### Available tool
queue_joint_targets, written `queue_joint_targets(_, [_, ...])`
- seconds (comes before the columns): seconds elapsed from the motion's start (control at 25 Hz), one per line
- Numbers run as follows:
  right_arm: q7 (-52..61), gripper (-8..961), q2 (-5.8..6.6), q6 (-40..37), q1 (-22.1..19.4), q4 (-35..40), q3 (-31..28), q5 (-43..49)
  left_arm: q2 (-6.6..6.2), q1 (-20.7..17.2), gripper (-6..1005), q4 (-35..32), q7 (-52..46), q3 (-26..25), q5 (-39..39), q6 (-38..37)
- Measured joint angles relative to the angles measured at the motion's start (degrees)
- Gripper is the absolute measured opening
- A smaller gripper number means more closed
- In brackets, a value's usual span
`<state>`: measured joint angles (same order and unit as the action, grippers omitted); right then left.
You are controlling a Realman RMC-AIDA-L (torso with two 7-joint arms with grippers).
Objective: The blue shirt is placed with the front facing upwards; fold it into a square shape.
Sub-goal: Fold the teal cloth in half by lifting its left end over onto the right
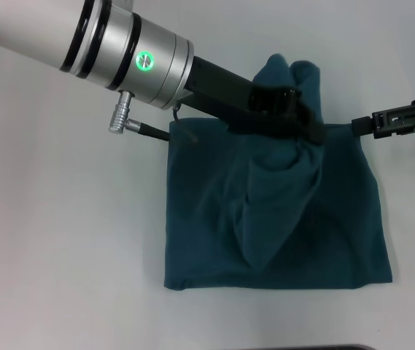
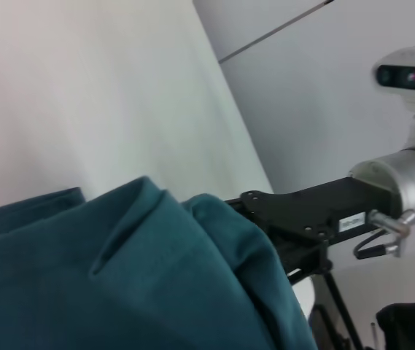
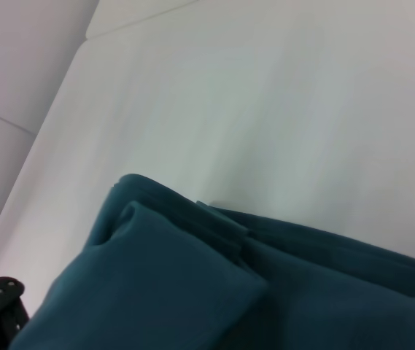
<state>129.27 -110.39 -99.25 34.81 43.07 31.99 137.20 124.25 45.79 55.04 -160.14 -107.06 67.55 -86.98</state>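
Note:
The blue shirt point(image 1: 280, 226) lies on the white table as a rough rectangle, plain teal side up. A bunch of its cloth is pulled up at the far edge into two humps point(image 1: 291, 76). My left gripper point(image 1: 289, 109) reaches in from the upper left and is shut on that raised cloth. The lifted folds fill the lower part of the left wrist view point(image 2: 119, 292) and the right wrist view point(image 3: 192, 292). My right gripper point(image 1: 360, 127) comes in from the right and meets the shirt's far right corner. The left wrist view shows the right gripper point(image 2: 265, 211) behind the cloth.
The white table point(image 1: 61, 240) spreads all around the shirt. My left arm's silver wrist and its cable plug point(image 1: 127, 117) hang over the far left part of the table. A dark strip point(image 1: 338, 347) shows at the near edge.

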Motion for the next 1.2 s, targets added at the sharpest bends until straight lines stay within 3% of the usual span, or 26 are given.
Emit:
queue_joint_targets(0.28, [-0.01,861,0.0,0.28,-0.13,0.0,0.0,0.0,-0.05,-2.93,71,1.9,0.87,-1.11,4.08,0.95])
queue_joint_targets(0.8, [0.0,849,0.0,0.29,-0.18,-0.01,0.0,0.02,-0.12,-1.54,71,-0.45,5.01,-0.36,4.8,1.35])
queue_joint_targets(1.0, [-0.01,845,0.04,0.29,0.0,0.0,0.0,0.07,0.06,-1.04,107,-1.1,6.26,0.52,5.01,1.48])
queue_joint_targets(1.2, [0.02,840,0.23,0.29,0.15,0.0,0.0,0.09,0.01,-0.84,265,-0.94,7.51,0.05,6.63,1.86])
